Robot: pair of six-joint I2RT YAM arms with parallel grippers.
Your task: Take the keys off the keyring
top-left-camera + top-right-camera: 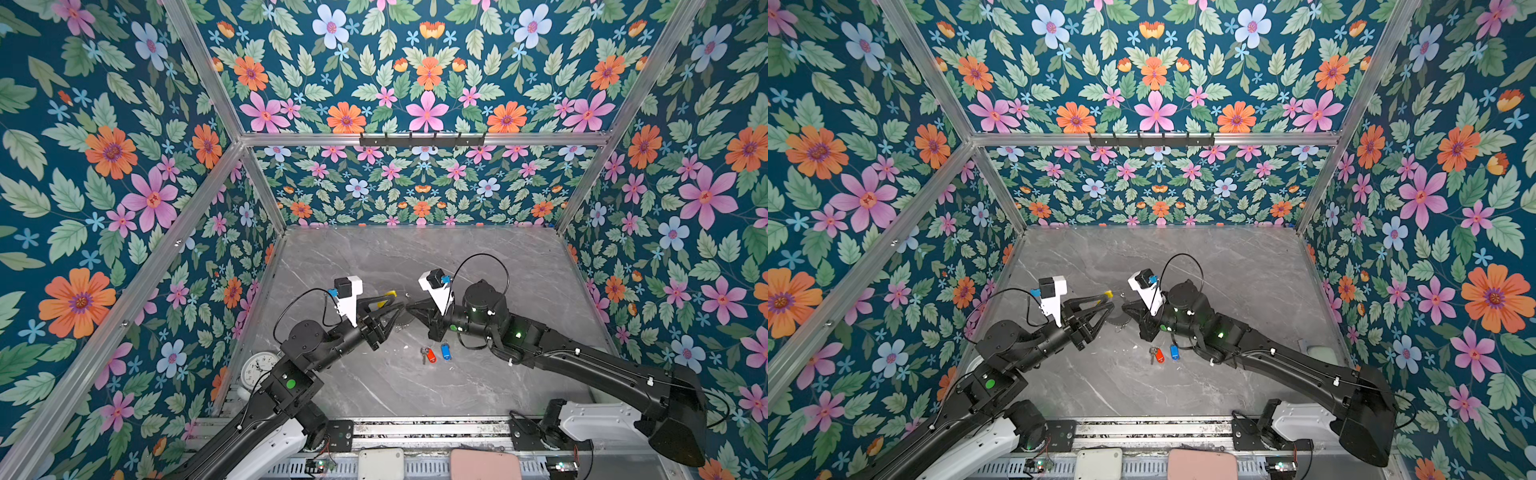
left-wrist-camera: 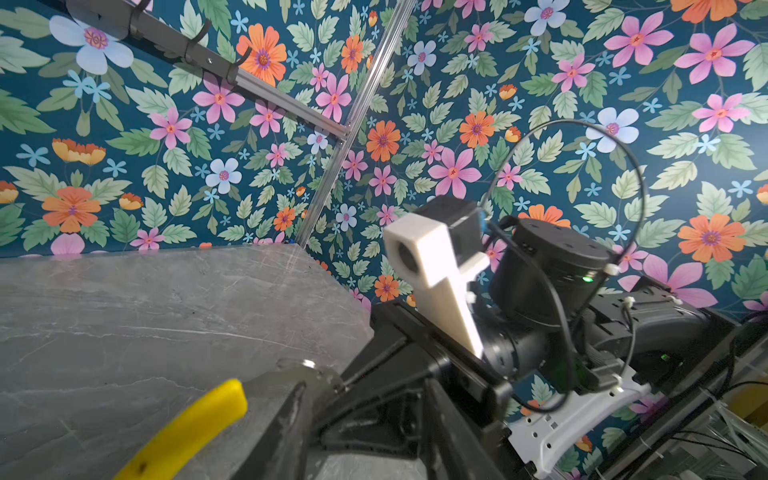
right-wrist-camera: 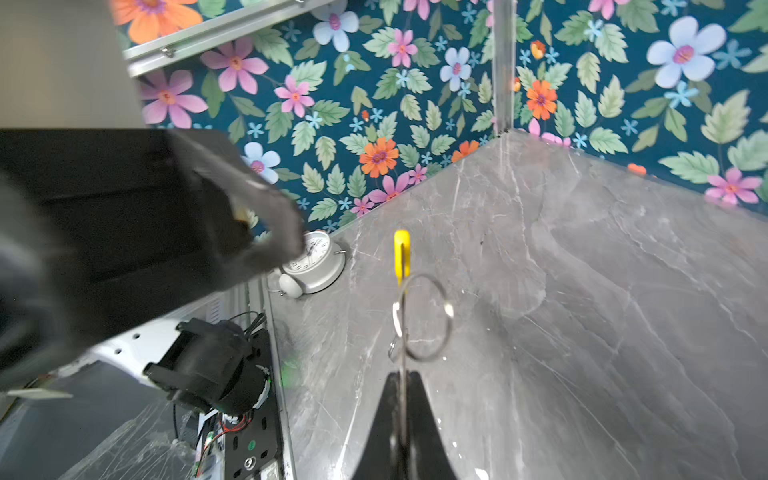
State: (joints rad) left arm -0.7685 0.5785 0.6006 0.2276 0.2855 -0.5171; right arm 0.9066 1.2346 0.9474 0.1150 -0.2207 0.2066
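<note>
left arm point(image 1: 316, 345): reaches from near-left toward centre | left gripper point(image 1: 399, 302): jaws apart, tips pointing right | right arm point(image 1: 582, 357): stretched from near-right toward centre | right gripper point(image 3: 402, 376): jaws pinched on the keyring point(image 3: 401, 257) rim, tips pointing left, near the left gripper

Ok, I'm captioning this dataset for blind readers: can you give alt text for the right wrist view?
The right tool is shut on the thin metal keyring, seen edge-on with its yellow sleeve at the far end and a smaller silver ring beside it, above a grey marble table. A white alarm clock sits at the table's edge.
</note>
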